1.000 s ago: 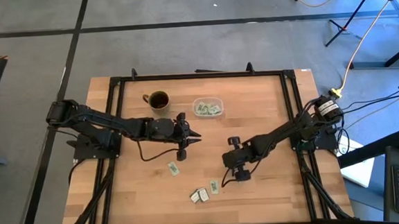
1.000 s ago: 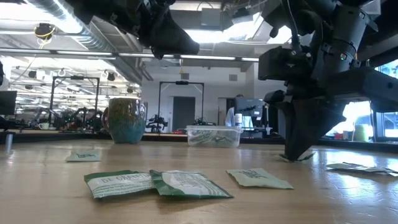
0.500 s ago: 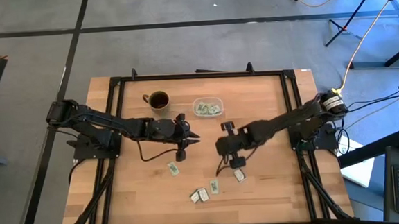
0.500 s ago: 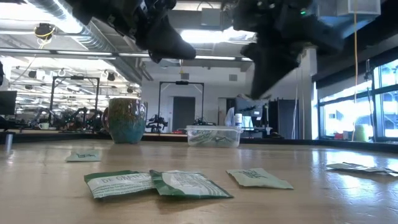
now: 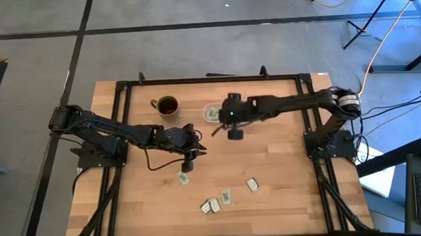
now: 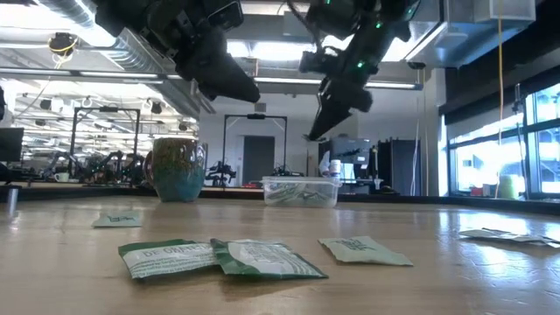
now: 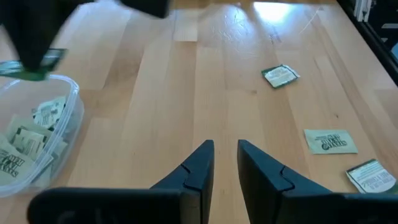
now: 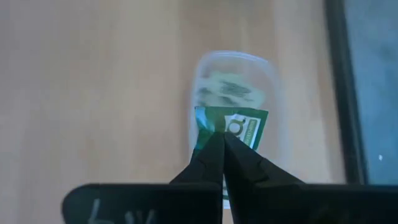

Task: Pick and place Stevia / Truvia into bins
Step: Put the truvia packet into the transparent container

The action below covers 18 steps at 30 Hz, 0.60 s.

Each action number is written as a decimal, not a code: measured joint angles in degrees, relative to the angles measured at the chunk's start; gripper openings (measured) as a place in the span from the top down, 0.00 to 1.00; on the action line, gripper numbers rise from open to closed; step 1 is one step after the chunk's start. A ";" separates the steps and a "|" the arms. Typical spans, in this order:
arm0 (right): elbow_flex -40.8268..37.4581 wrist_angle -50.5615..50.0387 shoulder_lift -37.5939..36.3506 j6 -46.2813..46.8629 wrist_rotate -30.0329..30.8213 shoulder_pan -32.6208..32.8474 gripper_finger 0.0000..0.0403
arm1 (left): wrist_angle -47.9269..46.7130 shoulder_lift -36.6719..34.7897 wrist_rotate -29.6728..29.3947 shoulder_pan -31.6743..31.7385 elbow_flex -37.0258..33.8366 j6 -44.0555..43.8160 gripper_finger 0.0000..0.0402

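Loose sachets lie flat on the near surface; thin and floppy, so I'd pinch an edge. Left hand hovers empty, slightly parted. Farther back, right hand pinches a green sachet above the bin.

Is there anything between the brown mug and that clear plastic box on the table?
No. In the high view, only bare wood separates the mug from the clear box; the low view shows the same gap. The right gripper hangs nearby, holding a green sachet.
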 joint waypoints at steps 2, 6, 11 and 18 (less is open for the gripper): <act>0.03 0.29 0.84 -0.47 -0.03 -1.68 0.98 | -0.03 0.00 0.01 0.00 0.00 0.00 0.84; 0.00 1.16 3.65 -0.59 -2.09 -4.02 0.98 | -0.23 0.00 0.01 0.02 0.00 0.00 0.84; -0.02 4.11 7.69 -0.86 -3.01 -5.51 0.98 | -0.65 -0.02 -0.01 0.02 0.00 0.02 0.84; -0.02 5.17 9.82 1.39 -2.55 -7.42 0.98 | -1.47 -0.04 -0.04 0.02 0.00 0.02 0.84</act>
